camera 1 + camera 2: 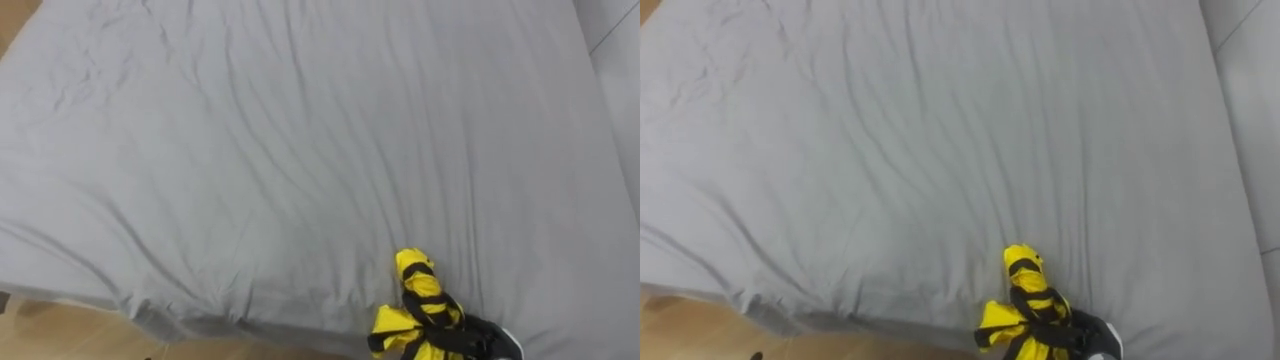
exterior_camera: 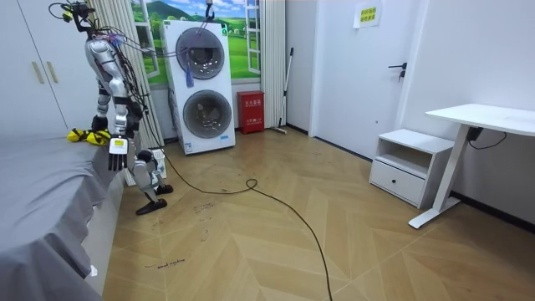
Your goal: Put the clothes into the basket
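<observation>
Clothes bunched at the bed's near edge

Clothes here are one garment, bright yellow with black bands, crumpled into a narrow twisted bundle. Its far end stands up as a rounded yellow knob crossed by a black stripe; towards the near end the cloth widens into loose yellow folds with more black running through them. It lies on the bed, close to the near edge and well to the robot's right, on a grey sheet marked by long shallow creases.

The right robot hand, dark, sits at the near end of the bundle, touching the cloth. Its dark shape merges with the black bands, so I cannot tell whether it is clamped on the garment or only resting against it.

In the room view the robot stands at the bedside, facing the bed. The left robot hand hangs down beside the mattress, fingers loose and apart, holding nothing.
</observation>
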